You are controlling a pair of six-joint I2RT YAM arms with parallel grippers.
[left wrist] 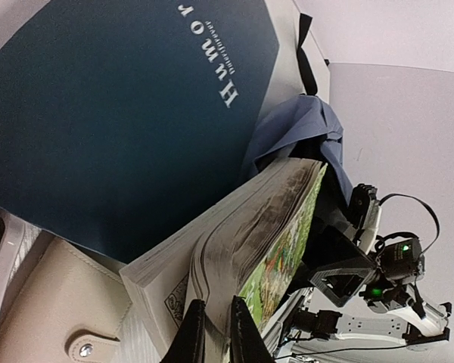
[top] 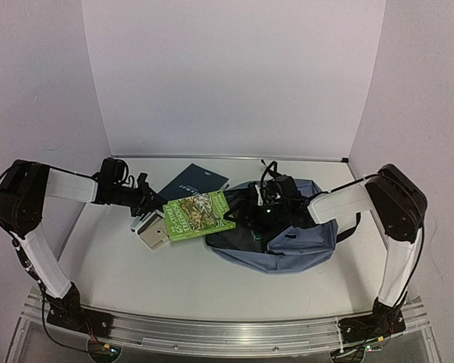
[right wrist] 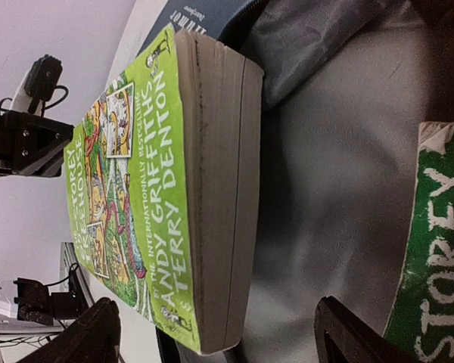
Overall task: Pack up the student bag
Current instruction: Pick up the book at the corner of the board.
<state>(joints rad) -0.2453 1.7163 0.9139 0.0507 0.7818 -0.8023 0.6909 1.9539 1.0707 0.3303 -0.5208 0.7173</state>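
Observation:
The grey-blue student bag (top: 295, 238) lies open at centre right; its grey lining (right wrist: 340, 151) fills the right wrist view. A green paperback (top: 199, 214) is tilted at the bag's left mouth. My left gripper (top: 147, 203) is shut on the book's left edge, its fingers (left wrist: 193, 333) pinching the cover and upper pages of the green paperback (left wrist: 276, 227). My right gripper (top: 262, 198) is open at the bag's opening, its fingers (right wrist: 356, 336) spread wide on either side of the book's near end (right wrist: 212, 189), not touching it. A second green book (right wrist: 439, 249) lies inside the bag.
A dark blue book (top: 193, 181) lies flat behind the green one, also in the left wrist view (left wrist: 121, 113). A beige snap case (top: 153, 233) sits under the left gripper, also seen at lower left (left wrist: 45, 302). White walls enclose the table on three sides.

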